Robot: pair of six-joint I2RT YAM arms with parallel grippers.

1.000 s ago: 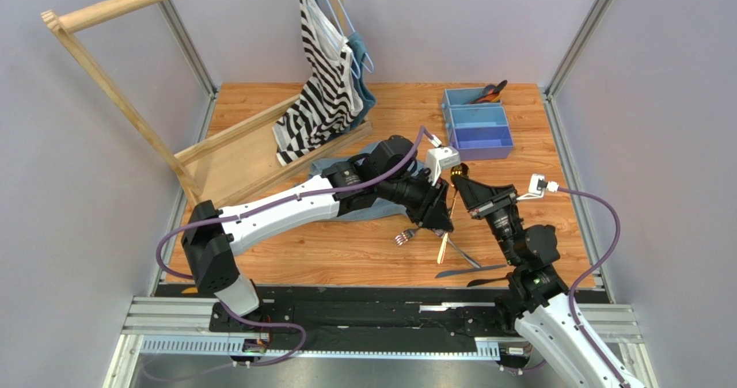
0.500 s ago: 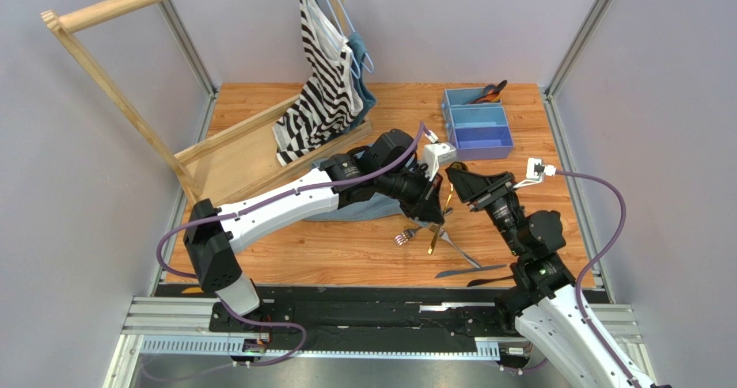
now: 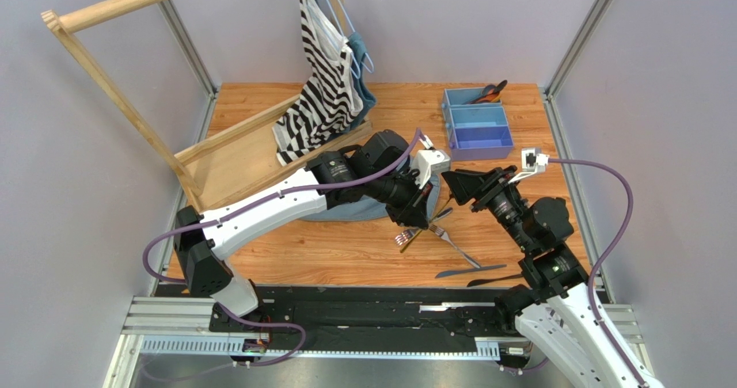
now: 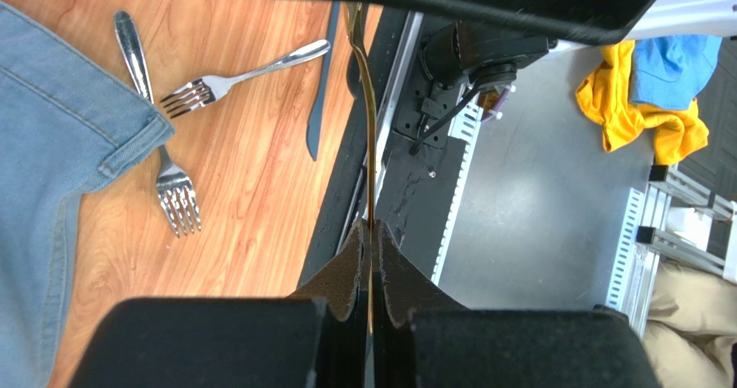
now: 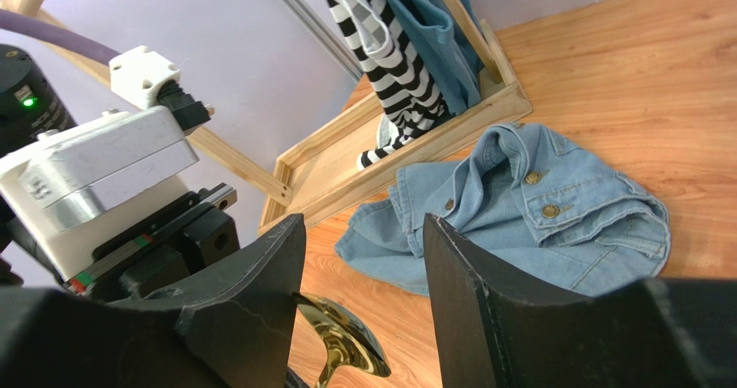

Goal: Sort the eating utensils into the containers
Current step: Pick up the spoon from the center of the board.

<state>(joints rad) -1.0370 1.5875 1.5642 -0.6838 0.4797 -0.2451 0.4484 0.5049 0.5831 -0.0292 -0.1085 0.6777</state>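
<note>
Left fingers (image 4: 396, 271): pressed tight together on the handle of the gold spoon (image 4: 368, 120), the thin handle caught edge-on between the pads.
Left gripper (image 4: 370, 237): up over the near middle of the table (image 3: 363, 254), with the spoon held crosswise in its tips, sticking out on both sides.
Right fingers (image 5: 484, 319): spread apart, clamping nothing.
Right gripper (image 5: 363, 258): faces the other one at close range. The spoon's bowl sits low in the gap between its fingers, close to one of them. Whether it touches, I cannot tell.
Forks (image 4: 233, 75): two silver ones lie flat on the wood below the grippers, one of them right at the hem of the denim shirt (image 5: 536, 207).
Knife (image 4: 318, 103): dark, flat on the wood by the table's near edge, just beside one fork's handle.
Tray (image 3: 446, 103): light blue, three compartments, at the far right of the table, well apart from both grippers. Orange and dark pieces lie in its farthest compartment.
Denim shirt: crumpled on the table, partly under the left arm.
Wooden rack (image 3: 112, 86): far left, with a striped top (image 3: 324, 77) hanging at its far end.
</note>
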